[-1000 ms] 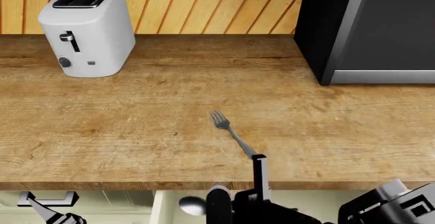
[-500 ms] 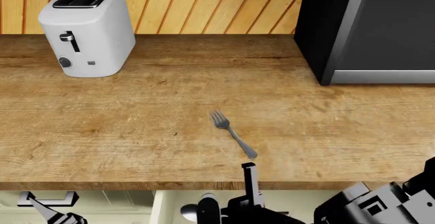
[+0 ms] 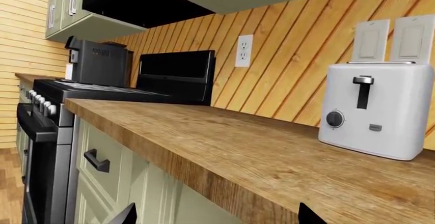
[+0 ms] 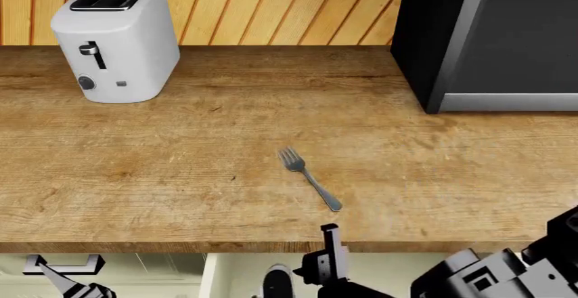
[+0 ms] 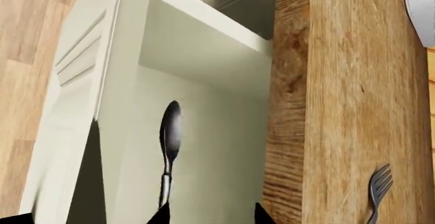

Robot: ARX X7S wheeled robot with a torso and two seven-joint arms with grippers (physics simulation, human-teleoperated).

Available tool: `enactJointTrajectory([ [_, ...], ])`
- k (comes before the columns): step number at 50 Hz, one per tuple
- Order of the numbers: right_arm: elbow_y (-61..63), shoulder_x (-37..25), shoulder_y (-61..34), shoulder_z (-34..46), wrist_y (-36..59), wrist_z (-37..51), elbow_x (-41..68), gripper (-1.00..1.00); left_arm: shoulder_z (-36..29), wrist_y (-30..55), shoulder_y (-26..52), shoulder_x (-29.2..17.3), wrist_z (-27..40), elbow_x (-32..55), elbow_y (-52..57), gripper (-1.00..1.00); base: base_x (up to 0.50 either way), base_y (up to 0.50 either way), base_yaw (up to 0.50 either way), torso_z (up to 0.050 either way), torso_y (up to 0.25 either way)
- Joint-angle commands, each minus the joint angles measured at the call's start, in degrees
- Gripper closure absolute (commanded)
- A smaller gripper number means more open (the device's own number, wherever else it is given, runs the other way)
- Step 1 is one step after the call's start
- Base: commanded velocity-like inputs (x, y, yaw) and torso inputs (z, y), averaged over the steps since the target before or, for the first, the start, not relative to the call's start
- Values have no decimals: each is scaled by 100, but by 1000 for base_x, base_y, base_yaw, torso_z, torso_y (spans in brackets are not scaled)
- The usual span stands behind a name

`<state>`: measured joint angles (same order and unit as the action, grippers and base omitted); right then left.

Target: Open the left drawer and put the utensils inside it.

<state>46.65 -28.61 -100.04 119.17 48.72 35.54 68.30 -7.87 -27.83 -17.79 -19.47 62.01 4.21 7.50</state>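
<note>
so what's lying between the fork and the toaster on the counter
Nothing: in the head view the stretch of wooden countertop between the fork and the white toaster is bare.

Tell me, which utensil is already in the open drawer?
The spoon, let go by the right gripper into the drawer; the fork lies on the countertop.
</note>
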Motion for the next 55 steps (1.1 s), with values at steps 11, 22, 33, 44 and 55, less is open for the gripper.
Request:
enactJointTrajectory([
  [11, 109, -293, -125, 80, 37, -79, -222, -100, 0, -8, -7, -6, 9, -17, 29, -100, 0, 0, 0, 0, 0],
  [22, 345, -597, -427, -46, -40, -144, -187, -100, -2, -6, -15, -10, 12, -25, 51, -100, 0, 0, 0, 0, 0],
  [33, 479, -1275, -836, -367, -560, -598, -377, -100, 2, -34, -12, -9, 14, -20, 40, -100, 0, 0, 0, 0, 0],
  [44, 310, -1747, -1084, -747, -1081, -940, -246, -100, 9, -24, -21, -11, 26, -37, 67, -100, 0, 0, 0, 0, 0],
  [55, -343, -2204, -1125, -1185, -1722, -1319, 318, -100, 15, -40, -43, -11, 44, -84, 102, -100, 0, 0, 0, 0, 0],
])
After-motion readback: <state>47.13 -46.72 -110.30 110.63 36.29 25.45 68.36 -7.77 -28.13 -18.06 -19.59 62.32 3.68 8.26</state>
